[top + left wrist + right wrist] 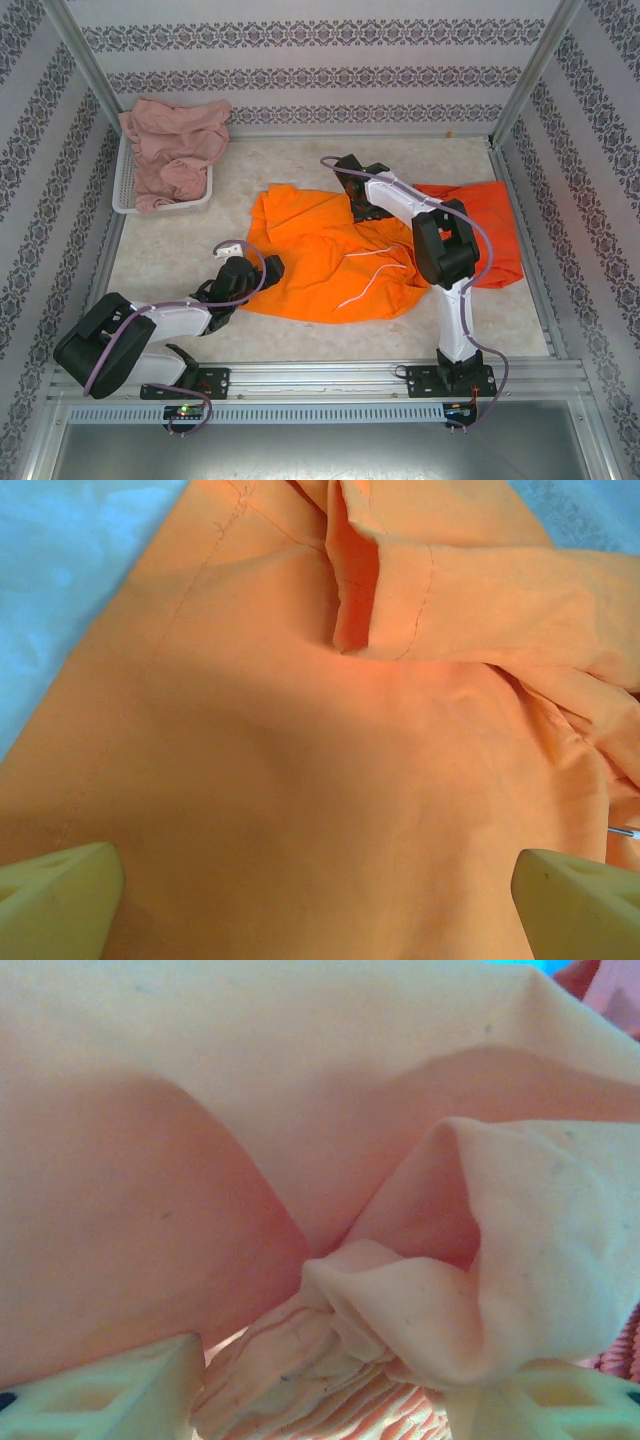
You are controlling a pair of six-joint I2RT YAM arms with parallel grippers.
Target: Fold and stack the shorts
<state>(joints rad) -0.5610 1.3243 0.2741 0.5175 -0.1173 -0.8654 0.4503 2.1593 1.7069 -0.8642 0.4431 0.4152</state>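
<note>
Bright orange shorts [320, 260] lie spread across the middle of the table, a white drawstring [375, 275] trailing over them. My left gripper [262, 272] hovers open over their near left edge, with smooth orange cloth [300, 780] between its wide fingers [60, 895]. My right gripper [358, 200] is down at their far edge; its fingers [150, 1390] stand apart around the bunched, gathered waistband [330, 1360], with a sliver of gap on the left. Red-orange shorts [490, 215] lie at the right, partly under the right arm. Dusty pink shorts [175, 150] are heaped in the basket.
A white mesh basket [125, 190] stands at the back left against the patterned wall. Metal frame posts and walls close in the table on three sides. Bare tabletop [160, 255] shows in front of the basket.
</note>
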